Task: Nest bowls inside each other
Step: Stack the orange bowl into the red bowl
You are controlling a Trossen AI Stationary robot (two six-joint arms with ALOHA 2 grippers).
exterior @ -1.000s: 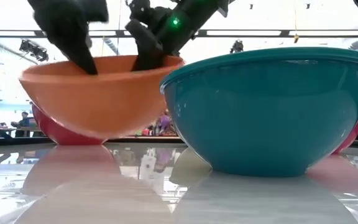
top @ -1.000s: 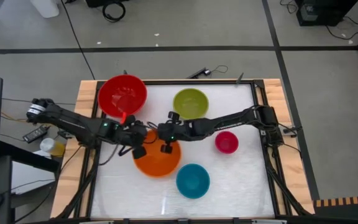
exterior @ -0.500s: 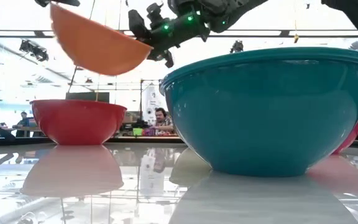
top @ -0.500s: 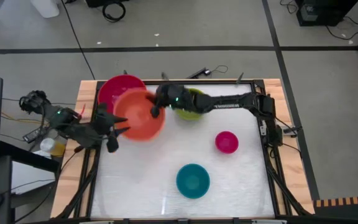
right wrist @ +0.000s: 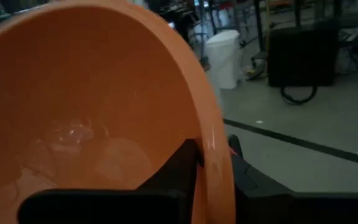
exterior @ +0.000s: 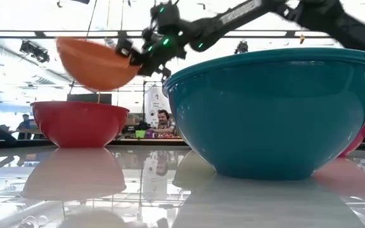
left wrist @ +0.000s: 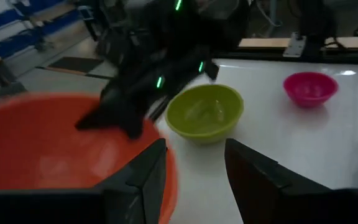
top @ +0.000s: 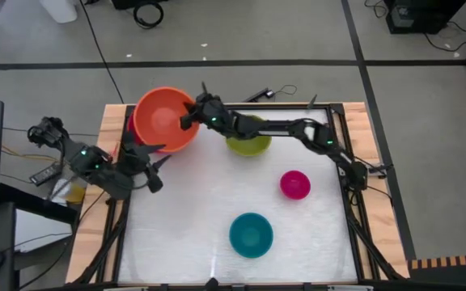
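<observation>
The orange bowl [top: 162,120] hangs above the red bowl [exterior: 78,123], of which only a sliver [top: 128,133] shows from above. My right gripper [top: 187,119] is shut on the orange bowl. My left gripper [top: 150,167] stands open and apart from it, by the table's left edge. In the left wrist view its fingers [left wrist: 148,177] frame the orange bowl [left wrist: 48,149] and the yellow-green bowl [left wrist: 204,112]. The yellow-green bowl [top: 249,144], the pink bowl [top: 294,184] and the blue bowl [top: 251,234] rest on their bases on the table. My right gripper pinches the orange bowl's rim [right wrist: 215,146] on the side toward the table's right, one finger [right wrist: 179,168] inside the bowl and one outside. The fingers reach in almost level from the right. The bowl is lifted clear, slightly tilted, above the red bowl.
The white table top [top: 201,210] lies bare between the left edge and the blue bowl. The right arm [top: 298,127] stretches along the far edge over the yellow-green bowl. The blue bowl [exterior: 277,114] fills the low view's right half.
My right gripper has lifted the orange bowl off the table's middle and carried it toward the far left corner, over the red bowl. My left gripper has let go of the orange bowl's rim and drawn back toward the table's left edge, rising.
</observation>
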